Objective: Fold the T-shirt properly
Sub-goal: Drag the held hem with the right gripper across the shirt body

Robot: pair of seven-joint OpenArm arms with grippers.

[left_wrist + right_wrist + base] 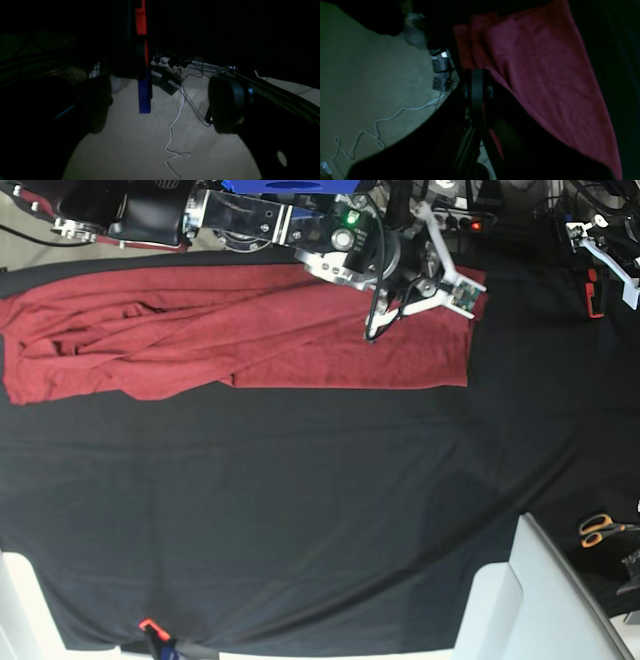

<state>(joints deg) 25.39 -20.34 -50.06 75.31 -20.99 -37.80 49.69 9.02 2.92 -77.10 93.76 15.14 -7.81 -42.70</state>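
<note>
The dark-red T-shirt [250, 330] lies flat as a long folded band along the far side of the black table cloth [300, 510]. It also fills the right of the right wrist view [545, 75]. My right gripper [374, 332] is over the shirt's right part. In its wrist view the right gripper [476, 95] is shut, in line with the shirt's straight edge. I cannot tell whether it pinches cloth. My left gripper [600, 245] is beyond the table's far right corner, away from the shirt. In its wrist view the left gripper [160, 107] is open and empty over the floor.
Orange-handled scissors [600, 528] lie at the right edge. White panels [540, 600] stand at the front right. An orange clip [150, 626] grips the cloth's front edge. Beige floor with cables [175, 125] and a power strip [165, 61] lies past the far edge.
</note>
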